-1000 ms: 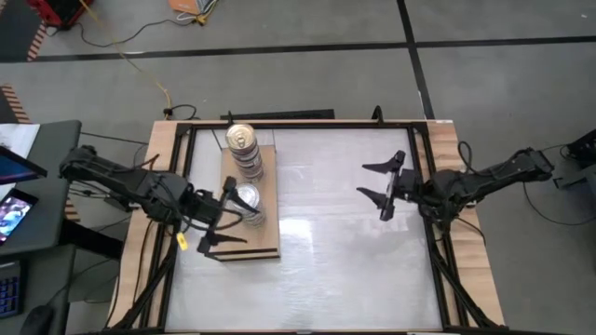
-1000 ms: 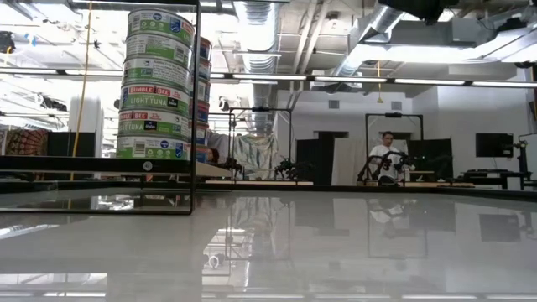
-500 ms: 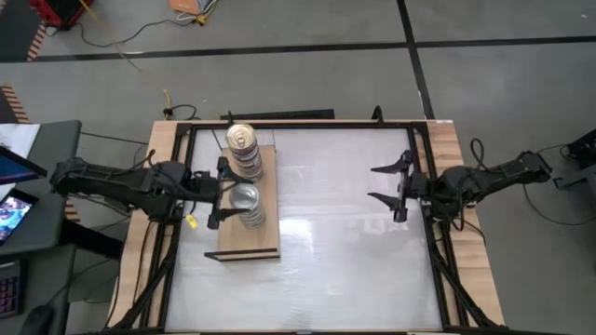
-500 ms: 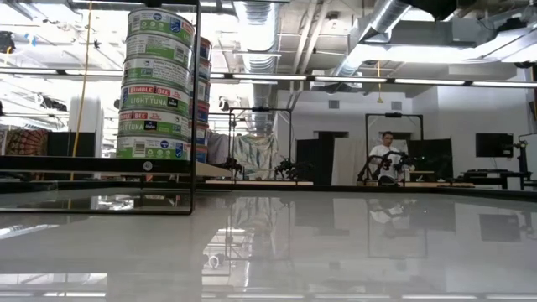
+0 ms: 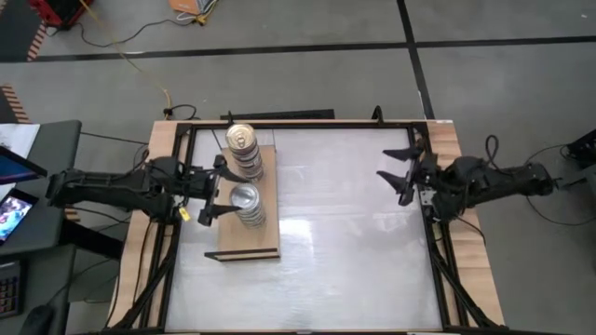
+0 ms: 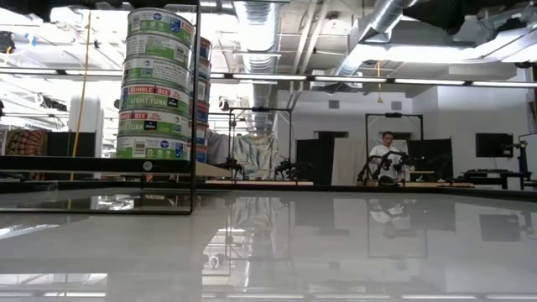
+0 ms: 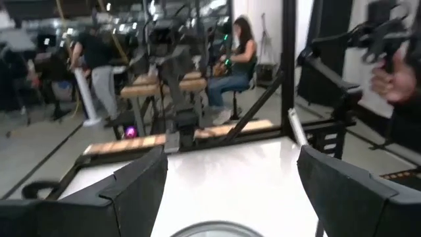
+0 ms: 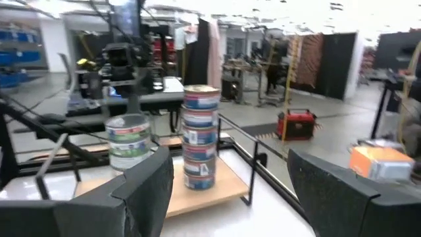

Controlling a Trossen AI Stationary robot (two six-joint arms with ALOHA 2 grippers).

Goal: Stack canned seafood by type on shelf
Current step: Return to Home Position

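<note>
The shelf (image 5: 244, 237) is a tan board on a thin black frame at the table's left part. Two stacks of tins stand on it. The gold-topped stack (image 5: 241, 140) is at its far end, the silver-topped stack (image 5: 246, 198) nearer. The low view shows the green-labelled stack (image 6: 155, 84) in front of the other stack (image 6: 204, 92). My left gripper (image 5: 214, 191) is open, just left of the silver-topped stack, touching nothing. My right gripper (image 5: 403, 167) is open by the table's right rail. Its wrist view shows both stacks (image 8: 200, 135) (image 8: 128, 141).
Bare white tabletop (image 5: 335, 233) lies between the shelf and the right rail (image 5: 445, 167). Black frame bars run along the wooden side rails (image 5: 156, 186). Beyond the table a seated person (image 6: 388, 151) and workbenches show. The left wrist view shows a tin's top edge (image 7: 210, 229) below my open fingers.
My left gripper has drawn back from the near part of the shelf toward the table's far-left, ending beside the silver-topped stack, still open. My right gripper has moved toward the table's right and far edge. Both stacks have stayed where they were.
</note>
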